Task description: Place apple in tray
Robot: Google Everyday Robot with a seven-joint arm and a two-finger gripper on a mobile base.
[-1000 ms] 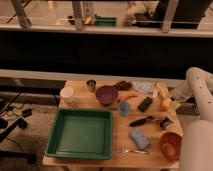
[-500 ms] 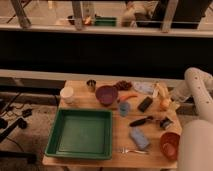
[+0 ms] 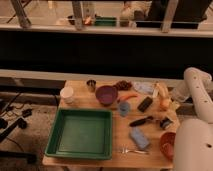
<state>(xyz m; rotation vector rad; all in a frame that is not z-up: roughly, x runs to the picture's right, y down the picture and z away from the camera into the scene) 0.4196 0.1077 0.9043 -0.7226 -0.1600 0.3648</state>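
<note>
Apple (image 3: pixel 165 103): 1, round, no long axis, well right of tray (image 3: pixel 82 134).
Tray: 1, edges square with the table (image 3: pixel 116 150).
Gripper (image 3: pixel 178 94): farther right of tray, spread wide, empty.

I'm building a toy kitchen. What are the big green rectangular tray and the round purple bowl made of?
The big green rectangular tray looks plastic: even colour, smooth moulded rim, dull sheen. The round purple bowl seems plastic too, matte and uniform, though ceramic is possible. The gripper hangs at the right edge of the wooden table, near the small orange-yellow apple.
</note>
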